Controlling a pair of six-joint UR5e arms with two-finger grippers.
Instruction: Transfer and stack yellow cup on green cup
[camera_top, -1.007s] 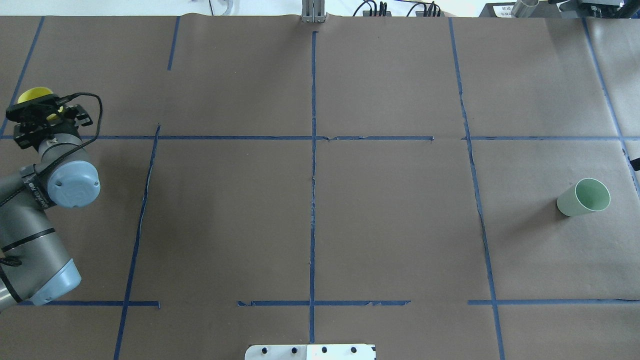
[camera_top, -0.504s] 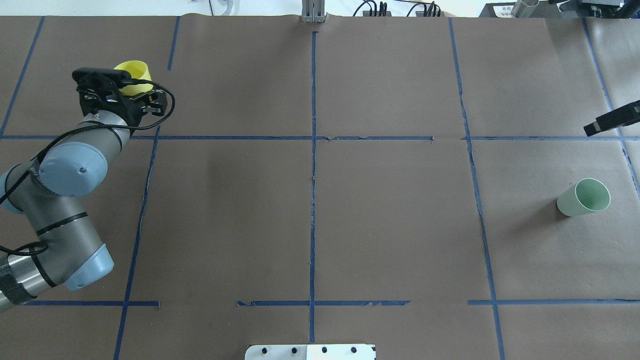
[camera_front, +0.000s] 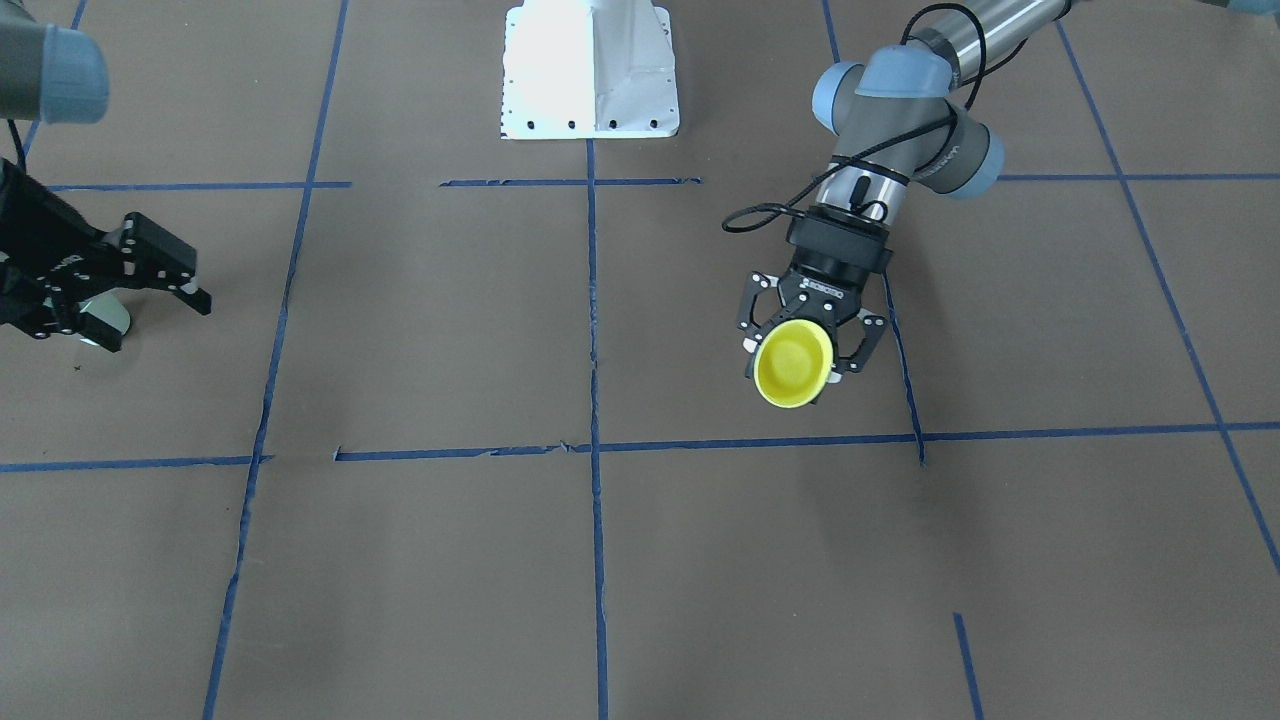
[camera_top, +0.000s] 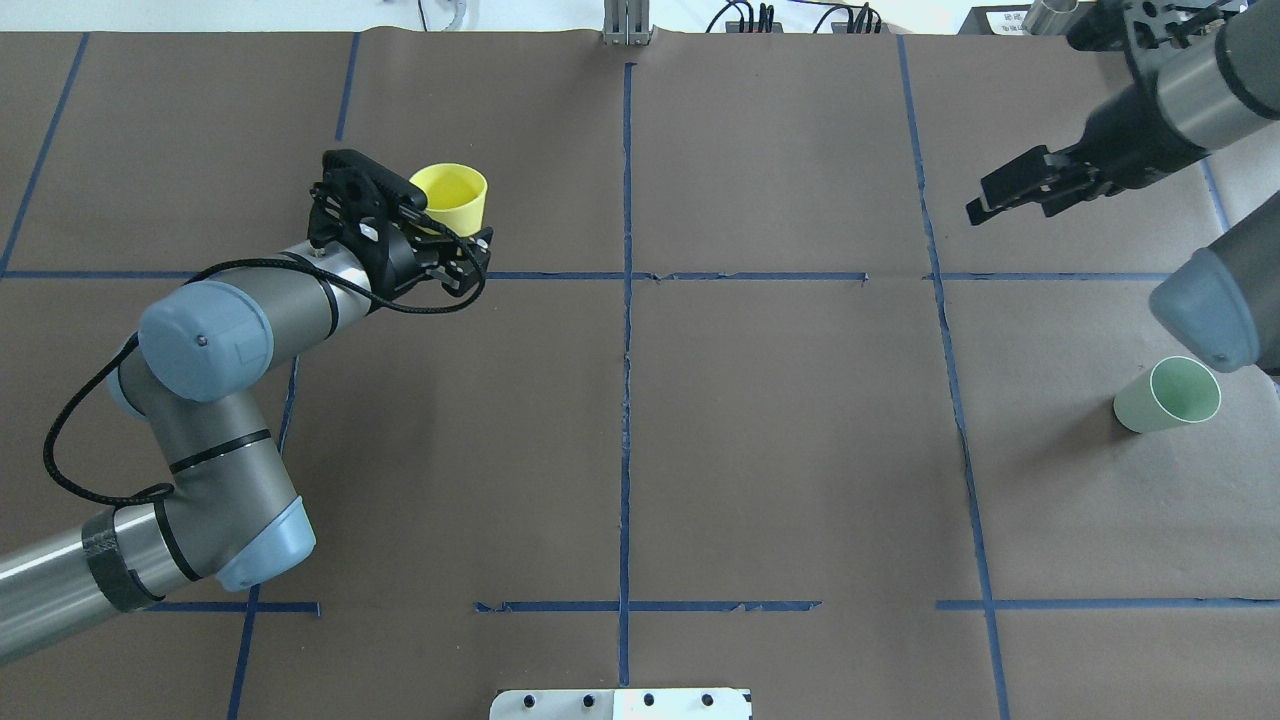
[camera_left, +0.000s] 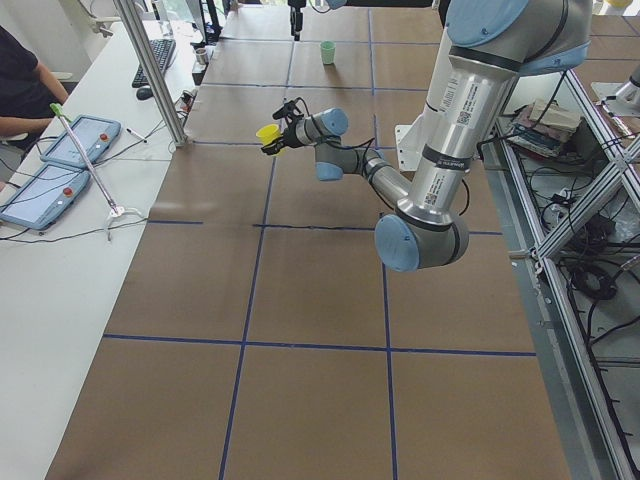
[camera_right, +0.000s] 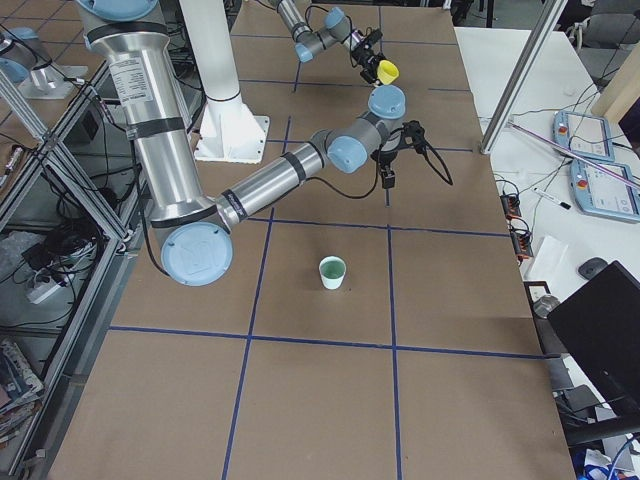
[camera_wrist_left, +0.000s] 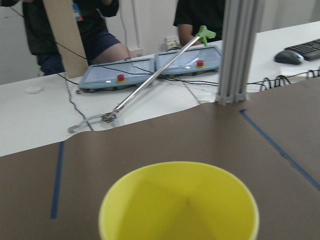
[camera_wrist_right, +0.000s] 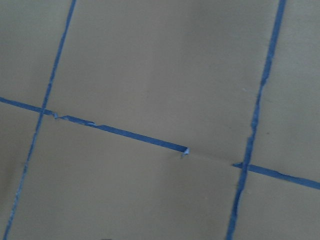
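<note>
The yellow cup (camera_top: 452, 192) is held in my left gripper (camera_top: 445, 218), which is shut on its side and carries it in the air over the left half of the table, left of the centre line. It also shows in the front-facing view (camera_front: 792, 362) and fills the bottom of the left wrist view (camera_wrist_left: 180, 205). The green cup (camera_top: 1168, 395) stands upright on the table at the far right. My right gripper (camera_top: 1005, 195) is open and empty, up in the air at the far right, well away from the green cup. In the front-facing view the right gripper (camera_front: 160, 325) partly hides the green cup (camera_front: 100, 318).
Brown paper with blue tape lines covers the table. The white robot base plate (camera_top: 620, 703) is at the near edge. An aluminium post (camera_top: 627, 25) stands at the far edge, with operators' tablets (camera_left: 60, 160) on a white bench beyond.
My left arm has swung right, carrying the yellow cup from the far left edge towards the middle. My right arm has come into view from the right.
</note>
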